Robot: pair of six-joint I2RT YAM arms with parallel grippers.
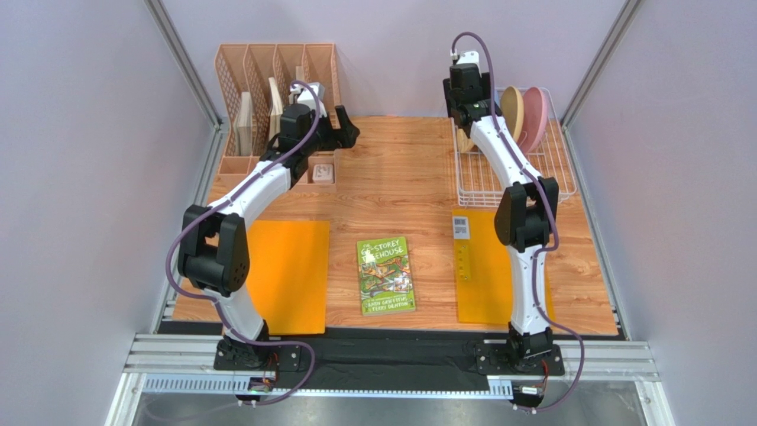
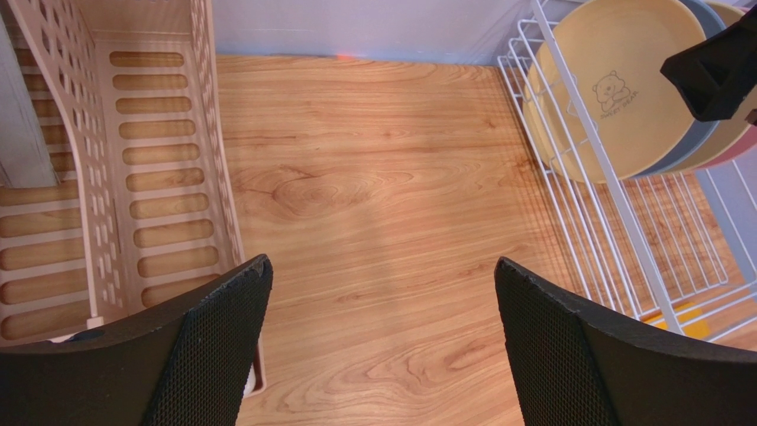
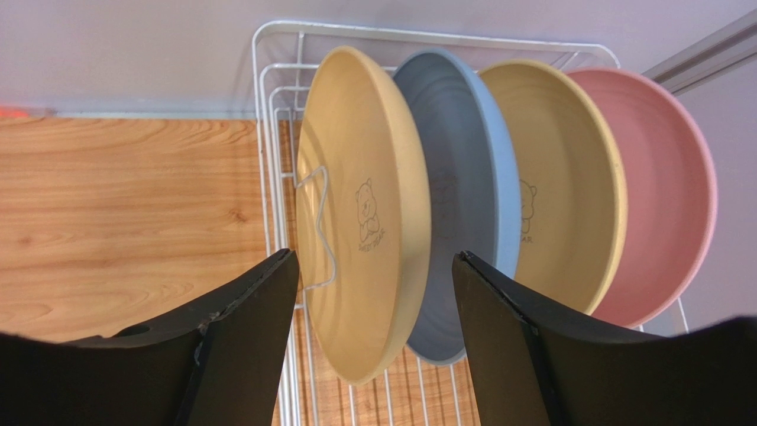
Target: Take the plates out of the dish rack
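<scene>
Our right fingers (image 3: 240, 337) are partly apart, one on each side of the first yellow plate (image 3: 355, 213), not pinching it yet. That plate stands on its edge in the dish rack (image 3: 271, 133), thin rim toward the fingers, with the other plates (image 3: 551, 177) lined up behind it. Our left fingers (image 2: 213, 346) are wide and hold nothing over the tabletop (image 2: 373, 222) beside the dish rack, so the right arm is nearer.

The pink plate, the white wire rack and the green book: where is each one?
pink plate (image 3: 662, 177): right wrist view, on its inner face.
dish rack (image 1: 555, 151): top external view, on its bare wire floor.
green book (image 1: 386, 275): top external view, middle of its cover.
</scene>
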